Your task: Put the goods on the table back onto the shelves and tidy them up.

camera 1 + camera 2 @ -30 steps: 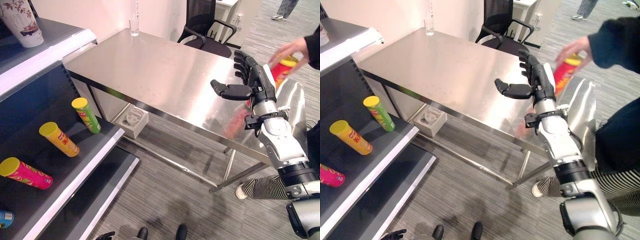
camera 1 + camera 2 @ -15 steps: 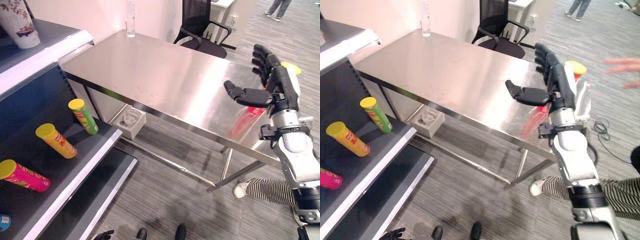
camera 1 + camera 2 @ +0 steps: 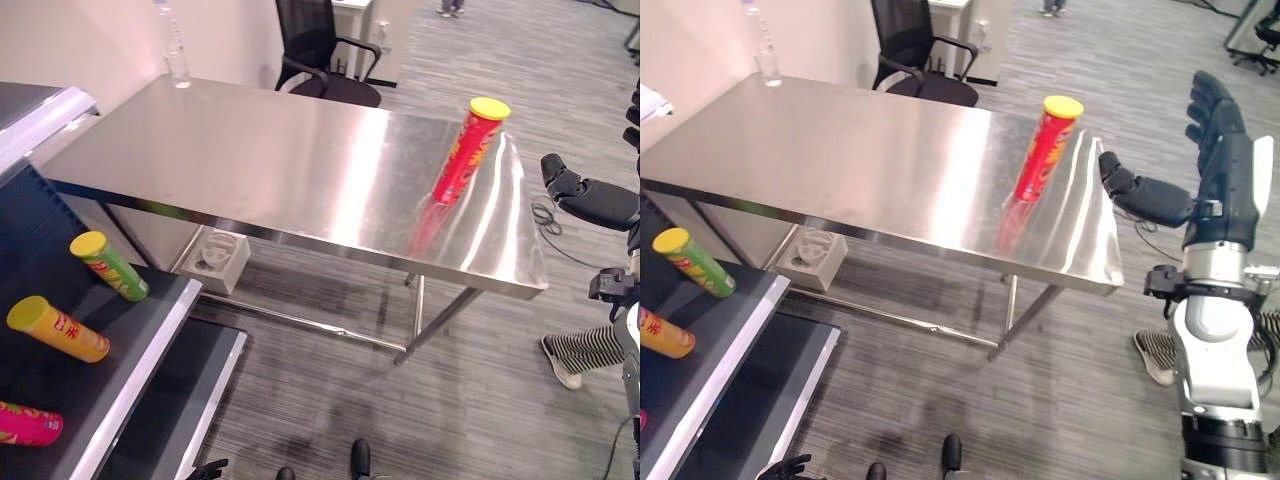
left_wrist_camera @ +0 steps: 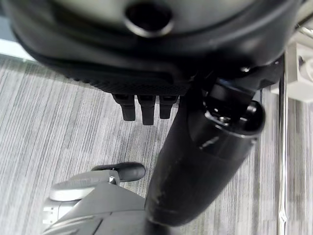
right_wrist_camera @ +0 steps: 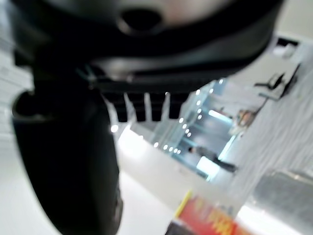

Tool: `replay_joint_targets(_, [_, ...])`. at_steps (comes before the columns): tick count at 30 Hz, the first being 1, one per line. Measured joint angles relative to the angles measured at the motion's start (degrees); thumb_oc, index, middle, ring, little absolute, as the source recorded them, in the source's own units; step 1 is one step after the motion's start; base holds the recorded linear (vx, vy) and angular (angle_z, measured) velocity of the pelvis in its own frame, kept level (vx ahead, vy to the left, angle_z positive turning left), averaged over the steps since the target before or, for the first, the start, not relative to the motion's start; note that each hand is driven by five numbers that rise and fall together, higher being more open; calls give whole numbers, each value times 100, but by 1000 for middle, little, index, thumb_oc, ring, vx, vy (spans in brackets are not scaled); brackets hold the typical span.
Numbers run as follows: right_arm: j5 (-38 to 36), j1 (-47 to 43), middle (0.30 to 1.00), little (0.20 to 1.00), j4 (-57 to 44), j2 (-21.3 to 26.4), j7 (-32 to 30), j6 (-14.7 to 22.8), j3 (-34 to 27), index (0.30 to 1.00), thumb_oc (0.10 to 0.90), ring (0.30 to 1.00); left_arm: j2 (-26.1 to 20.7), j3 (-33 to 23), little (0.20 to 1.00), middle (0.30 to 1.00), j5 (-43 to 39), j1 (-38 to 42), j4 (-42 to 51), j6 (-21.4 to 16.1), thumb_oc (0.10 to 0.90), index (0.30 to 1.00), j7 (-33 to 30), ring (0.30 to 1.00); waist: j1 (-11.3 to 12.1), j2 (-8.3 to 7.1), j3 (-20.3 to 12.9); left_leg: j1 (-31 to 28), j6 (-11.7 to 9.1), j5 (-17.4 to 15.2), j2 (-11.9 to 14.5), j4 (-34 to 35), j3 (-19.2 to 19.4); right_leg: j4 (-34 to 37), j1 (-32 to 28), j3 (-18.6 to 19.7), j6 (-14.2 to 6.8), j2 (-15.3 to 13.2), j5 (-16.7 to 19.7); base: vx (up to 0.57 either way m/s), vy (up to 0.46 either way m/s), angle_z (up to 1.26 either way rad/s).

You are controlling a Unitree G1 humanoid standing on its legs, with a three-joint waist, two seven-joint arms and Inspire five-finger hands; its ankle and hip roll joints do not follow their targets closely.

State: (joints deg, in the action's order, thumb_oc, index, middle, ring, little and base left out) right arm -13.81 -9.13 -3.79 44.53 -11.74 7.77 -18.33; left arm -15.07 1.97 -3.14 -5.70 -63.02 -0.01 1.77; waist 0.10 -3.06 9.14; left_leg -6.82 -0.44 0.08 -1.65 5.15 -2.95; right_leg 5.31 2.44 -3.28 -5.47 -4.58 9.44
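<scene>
one red can (image 3: pixel 463 150) stands upright near the table (image 3: pixel 250 160) end, not yet shelved. the right robot hand (image 3: pixel 1218 165) hangs beside it, spread wide and empty. three cans (image 3: pixel 108 265) seemingly already stand on the shelf (image 3: pixel 150 345), in a neat row.

A long stainless-steel desk (image 3: pixel 270 160) gleams under the room light on grey striped carpet (image 3: pixel 330 400); a black office chair (image 3: pixel 320 50) sits behind it, by a pale wall (image 3: pixel 70 40).
</scene>
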Motion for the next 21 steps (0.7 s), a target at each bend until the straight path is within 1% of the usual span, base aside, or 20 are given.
replay_joint_targets(2, [0, -25, 900, 900, -8, 0, 2, 15, 37, 900, 800, 900, 1, 4, 900, 900, 0, 10, -4, -6, 800, 900, 2, 900, 1, -6, 6, 7, 35, -6, -20, 1, 153, 1, 82, 186, -18, 6, 50, -40, 40, -39])
replay_joint_targets(3, [0, -25, 900, 900, -7, 0, 2, 14, 63, 900, 800, 900, 2, 5, 900, 900, 0, 13, -2, -15, 800, 900, 7, 900, -12, -4, 5, 0, 40, -10, -31, 0, 248, 1, 107, 217, -46, 2, 69, -34, 32, -30])
replay_joint_targets(4, [1, -25, 900, 900, -7, 0, 1, 15, 148, 900, 800, 900, 1, 6, 900, 900, -1, 13, 1, -27, 800, 900, 7, 900, -78, -8, 7, -6, 44, -12, -36, 1, 276, 1, 116, 250, -64, 2, 81, -30, 15, -22])
replay_joint_targets(5, [2, -25, 900, 900, -7, 0, 4, 14, 201, 900, 800, 900, 1, 5, 900, 900, -1, 12, 0, -26, 800, 900, 7, 900, -93, -10, 8, -11, 45, -12, -34, 1, 287, 1, 120, 261, -66, 7, 82, -22, -11, -13])
replay_joint_targets(7, [8, -25, 900, 900, -8, 0, 9, 14, 296, 900, 800, 900, 1, 5, 900, 900, -1, 12, 6, -26, 800, 900, 7, 900, -87, -13, 10, -21, 47, -14, -29, 0, 359, 0, 139, 303, -93, 19, 101, 11, -31, -16])
replay_joint_targets(8, [19, -26, 900, 900, -7, 0, 20, 13, 442, 900, 800, 900, 0, 3, 900, 900, -3, 10, 7, -27, 800, 900, 6, 900, -82, -14, 13, -30, 50, -17, -9, 1, 413, 0, 152, 302, -103, 26, 106, 71, -63, -25])
replay_joint_targets(9, [140, -32, 900, 900, -9, 4, 27, 12, 575, 900, 800, 900, -1, 4, 900, 900, -7, 23, 17, -28, 800, 900, 5, 900, -71, 4, 72, -72, 60, -29, 45, 2, 511, 1, 176, 63, -167, -3, 58, 92, -83, -40])
replay_joint_targets(10, [182, -46, 900, 900, -22, 5, 38, 12, 620, 900, 800, 900, -6, 3, 900, 900, -7, 32, 27, -32, 800, 900, 5, 900, 27, 2, 127, -109, 61, -43, 54, 0, 581, 5, 166, -135, -199, -41, 63, 110, -87, -38])
replay_joint_targets(11, [244, -45, 900, 900, -52, 4, 47, 12, 628, 900, 800, 900, -5, 0, 900, 900, -14, 76, 22, -30, 800, 900, 1, 900, 63, 8, 209, -124, 47, -54, 78, 3, 595, 10, 162, -386, -215, -72, 147, 133, -93, -20])
replay_joint_targets(13, [250, -45, 900, 900, -52, 17, 41, -11, 619, 900, 800, 900, 7, 4, 900, 900, -14, 110, 28, -29, 800, 900, 3, 900, 49, 41, 247, -123, 26, -61, 98, 7, 562, 40, 148, -470, -200, -54, 150, 150, -98, 5])
replay_joint_targets(15, [249, -47, 900, 900, -38, 19, 38, -65, 619, 900, 800, 900, 42, -5, 900, 900, -16, 120, 42, -25, 800, 900, 2, 900, 57, 92, 265, -143, -37, -97, 172, 3, 547, 42, 103, -549, -161, 1, 126, 251, -196, 6])
replay_joint_targets(16, [249, -48, 900, 900, -38, 53, 40, -97, 617, 900, 800, 900, 43, -5, 900, 900, -16, 121, 50, -26, 800, 900, 1, 900, 62, 95, 263, -150, -46, -103, 194, 5, 534, 39, 88, -577, -109, 20, 100, 254, -248, 15])
replay_joint_targets(17, [246, -63, 900, 900, -16, 71, 36, -98, 625, 900, 800, 900, 41, -12, 900, 900, -18, 116, 55, -13, 800, 900, 3, 900, 51, 111, 254, -170, -84, -130, 280, 1, 457, 41, 33, -649, -86, 73, 77, 197, -208, 20])
replay_joint_targets(19, [241, -63, 900, 900, 19, 93, 34, -100, 625, 900, 800, 900, 17, -14, 900, 900, -18, 107, 55, -1, 800, 900, 5, 900, 43, 94, 229, -212, -142, -165, 364, 4, 366, 39, -55, -748, 35, 149, -6, 155, -175, 24])
replay_joint_targets(21, [227, -96, 900, 900, 19, 307, 42, -97, 643, 900, 800, 900, 20, -29, 900, 900, -25, 98, 76, -2, 800, 900, 4, 900, 119, 99, 205, -222, -220, -182, 491, -2, 357, 3, -73, -764, 144, 284, -69, 144, -187, 9])
